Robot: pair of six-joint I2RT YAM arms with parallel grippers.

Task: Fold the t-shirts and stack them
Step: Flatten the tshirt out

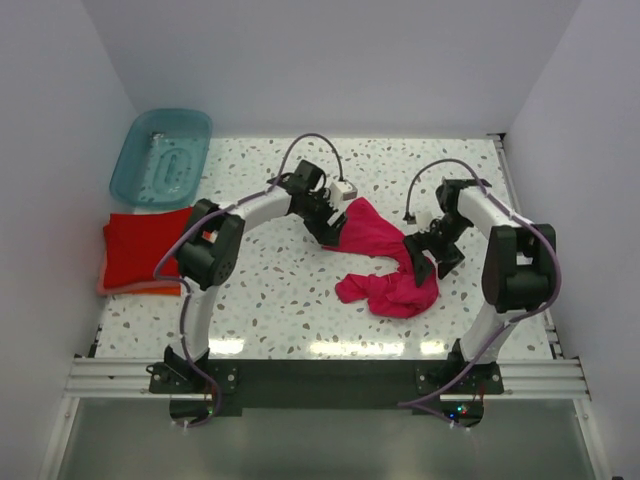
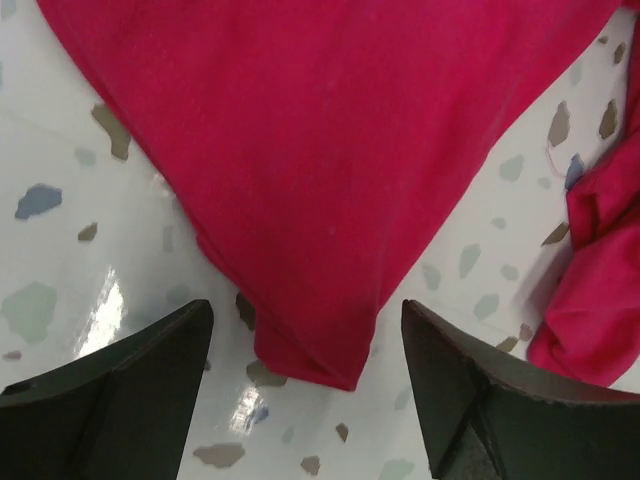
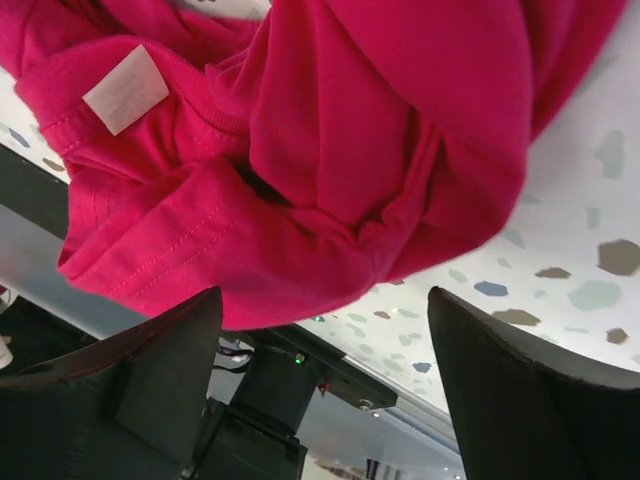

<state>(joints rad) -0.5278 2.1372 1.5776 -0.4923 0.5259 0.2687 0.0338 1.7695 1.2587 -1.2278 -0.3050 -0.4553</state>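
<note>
Wide open, the left end effector (image 2: 305,395) straddles a corner of the pink t-shirt (image 1: 375,238), the right end effector (image 3: 325,375) a bunched fold of it. Likely poised to spread it

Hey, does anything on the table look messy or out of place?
The pink t-shirt lies crumpled and twisted right of centre on the table, not spread flat. The folded red shirts at the left edge look neat.

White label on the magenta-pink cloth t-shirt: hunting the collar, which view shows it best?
Right wrist: the white rectangular label sits clear on a stitched band of the magenta-pink cloth t-shirt. Top external shows the whole crumpled shirt but no label; left wrist shows only a plain corner.
</note>
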